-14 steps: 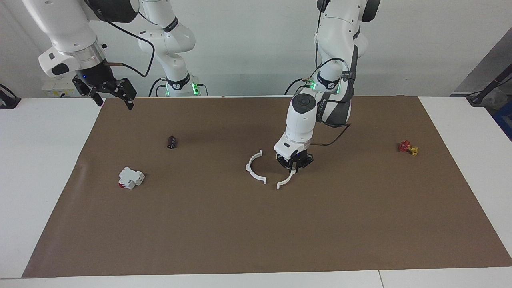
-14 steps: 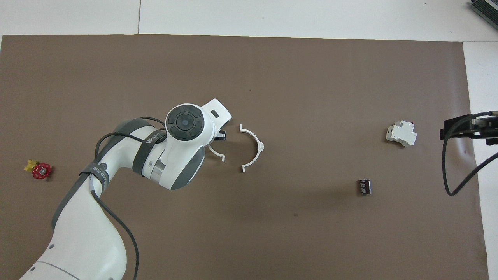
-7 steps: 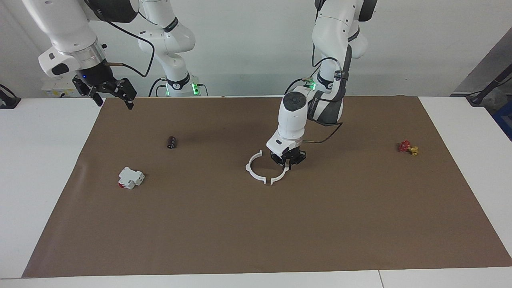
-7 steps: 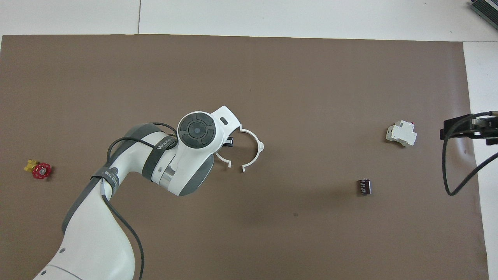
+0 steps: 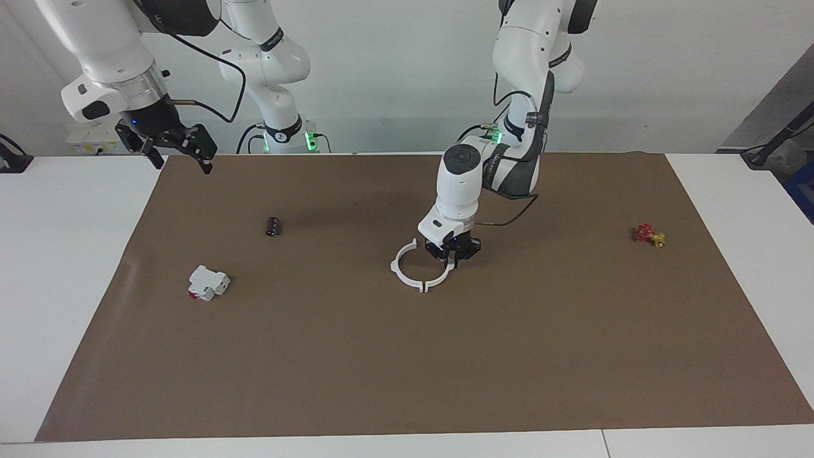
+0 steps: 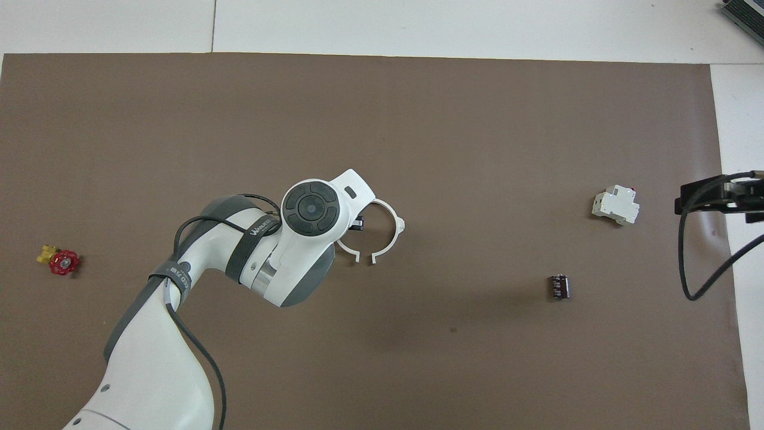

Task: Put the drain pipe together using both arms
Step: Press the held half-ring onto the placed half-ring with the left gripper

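Now the left end effector (image 5: 452, 259), clenched on one drain-pipe half (image 5: 443, 276), holds it beside the other half (image 5: 402, 267); next, their tabs need closing. Right end effector (image 5: 170, 145) waits released.

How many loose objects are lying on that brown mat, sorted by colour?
White: 3 – two half-ring pieces, blocky part with red end
Dark: 1 – small cylinder
Red and yellow: 1 – small valve-like piece
Total: 5

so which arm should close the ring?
Left, probably. Its hand is shut on one half-ring, ends almost meeting the other half. The right hand waits, raised over the mat's edge.
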